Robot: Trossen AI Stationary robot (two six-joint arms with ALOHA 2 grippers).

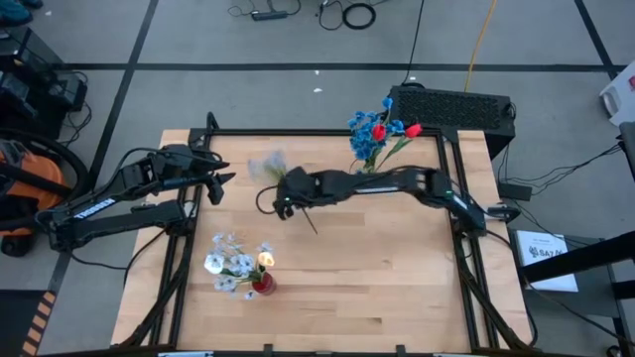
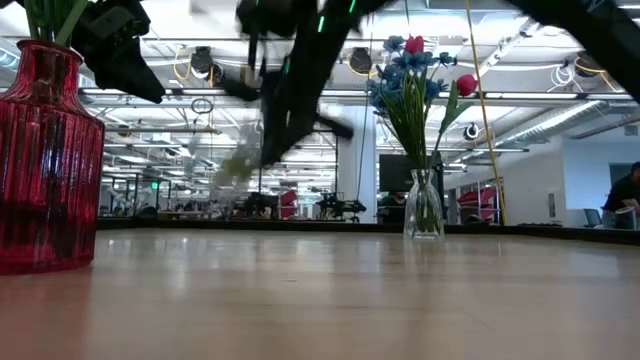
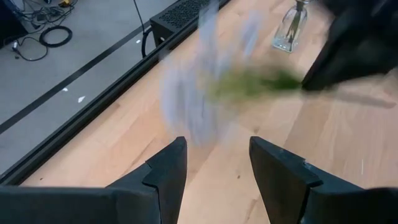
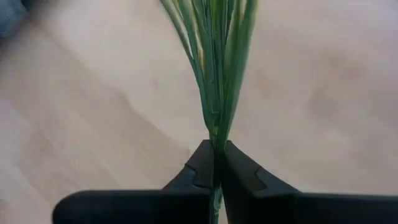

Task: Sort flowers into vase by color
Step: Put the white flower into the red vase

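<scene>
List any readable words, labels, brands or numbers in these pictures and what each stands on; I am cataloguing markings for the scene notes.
White sheet beside the table's right edge: dark print, too small to read.
Left black robot arm: pale lettering along the link, too blurred to read.
Ribbed red glass vase, clear glass vase, light wooden tabletop: no text visible.
Nothing else is legible.

White box on floor right of table: dark print, looks like "SA7…", rest too small to read. Left arm link: pale lettering, illegible. No other readable text, label or number.
</scene>
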